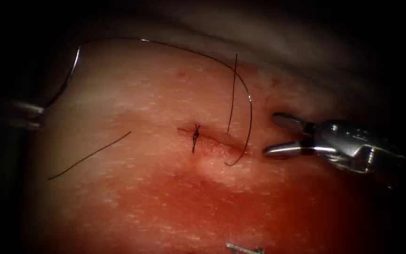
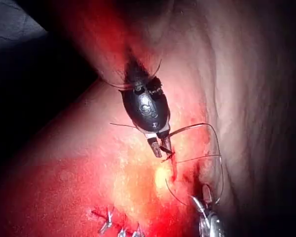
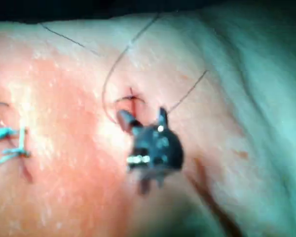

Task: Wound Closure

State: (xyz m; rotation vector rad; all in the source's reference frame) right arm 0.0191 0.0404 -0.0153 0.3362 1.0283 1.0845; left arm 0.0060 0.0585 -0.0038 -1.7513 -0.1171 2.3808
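Tissue [image 1: 132,207] forms the working field, pale towards the top and wet with red fluid [image 1: 240,207] below. The short cut [image 1: 212,141] lies at the centre, and one knotted stitch [image 1: 196,135] crosses its left end.

The left pincer [image 1: 38,113] sits at the far left, well apart from the cut. It is pinched on the curved needle [image 1: 69,77] near the end away from the thread. The needle is wholly out of the tissue and arcs upward from the tool.

The thread [image 1: 198,55] leaves the needle's upper end and sweeps across in a wide slack loop. It comes down to the tissue just right of the knot.

The right pincer [image 1: 269,134] rests near the right end of the cut, spread and holding nothing. The right wrist view confirms that it is parted.

A loose thread piece [image 1: 90,155] lies left of the cut, and a second strand [image 1: 233,94] stands above it. Blue-green suture knots show at the lower edge.

Judged from this layout, the work stands between stitches: one is tied, and the needle is free with slack behind it. Any next move calls for care that the slack loop does not snag on the knot.
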